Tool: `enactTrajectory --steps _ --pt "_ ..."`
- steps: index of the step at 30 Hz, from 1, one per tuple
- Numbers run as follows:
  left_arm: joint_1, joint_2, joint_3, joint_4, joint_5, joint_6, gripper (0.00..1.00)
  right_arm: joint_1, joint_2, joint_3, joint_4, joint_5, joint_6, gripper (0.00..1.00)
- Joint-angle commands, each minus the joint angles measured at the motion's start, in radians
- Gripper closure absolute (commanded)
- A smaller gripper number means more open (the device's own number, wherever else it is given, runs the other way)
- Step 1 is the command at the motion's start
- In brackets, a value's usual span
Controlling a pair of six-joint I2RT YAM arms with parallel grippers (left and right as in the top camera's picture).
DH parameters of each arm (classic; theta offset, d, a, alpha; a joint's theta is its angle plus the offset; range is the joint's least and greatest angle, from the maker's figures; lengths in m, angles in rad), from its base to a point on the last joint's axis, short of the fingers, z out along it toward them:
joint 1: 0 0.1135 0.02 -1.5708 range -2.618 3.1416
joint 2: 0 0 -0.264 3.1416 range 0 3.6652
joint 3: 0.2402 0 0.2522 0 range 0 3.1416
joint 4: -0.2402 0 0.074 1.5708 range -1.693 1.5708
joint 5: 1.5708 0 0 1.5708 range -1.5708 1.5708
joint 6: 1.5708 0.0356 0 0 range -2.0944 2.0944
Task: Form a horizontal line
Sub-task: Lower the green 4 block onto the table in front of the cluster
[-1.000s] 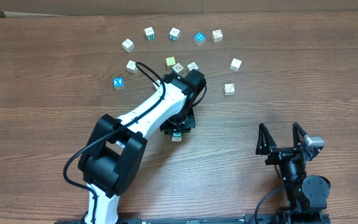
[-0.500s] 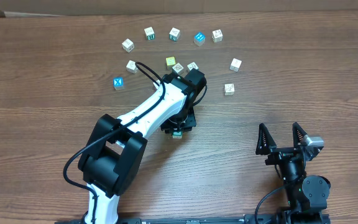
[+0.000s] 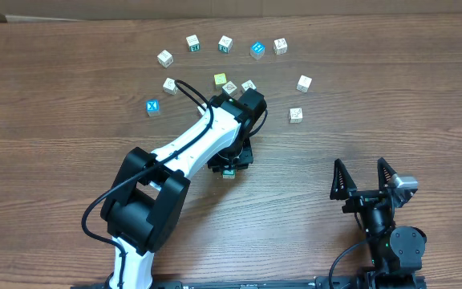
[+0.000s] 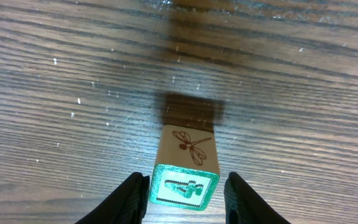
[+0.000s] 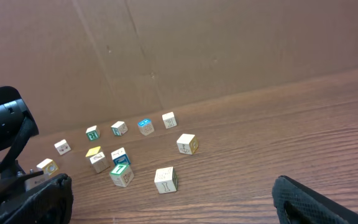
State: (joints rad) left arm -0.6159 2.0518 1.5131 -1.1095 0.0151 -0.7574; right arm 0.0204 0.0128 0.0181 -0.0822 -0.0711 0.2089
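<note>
A robotics lab bench — wood-grain table, cardboard backdrop, white robot arm.

A green-faced wooden letter cube is sitting on the brown wooden table between the left gripper's fingers, a scatter of small wooden letter cubes lying behind it, the right gripper standing well to its right.

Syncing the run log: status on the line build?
Left gripper open, straddling green-faced cube on the table. Right gripper open, parked. No line yet; other cubes scattered far side. Nothing blocking.
</note>
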Motion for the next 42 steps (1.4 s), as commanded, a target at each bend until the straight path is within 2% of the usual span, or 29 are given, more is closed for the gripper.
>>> enactTrajectory --steps 1,15,42 --pt "-0.013 -0.004 -0.008 -0.002 0.003 -0.017 0.63 -0.003 -0.01 -0.01 0.005 -0.002 -0.001 0.0" --pt "-0.014 -0.004 -0.008 -0.001 0.002 -0.016 0.58 -0.003 -0.01 -0.01 0.005 -0.002 -0.001 0.0" --pt "-0.04 -0.003 -0.008 -0.005 -0.027 -0.013 0.6 -0.003 -0.01 -0.01 0.005 -0.002 -0.001 0.0"
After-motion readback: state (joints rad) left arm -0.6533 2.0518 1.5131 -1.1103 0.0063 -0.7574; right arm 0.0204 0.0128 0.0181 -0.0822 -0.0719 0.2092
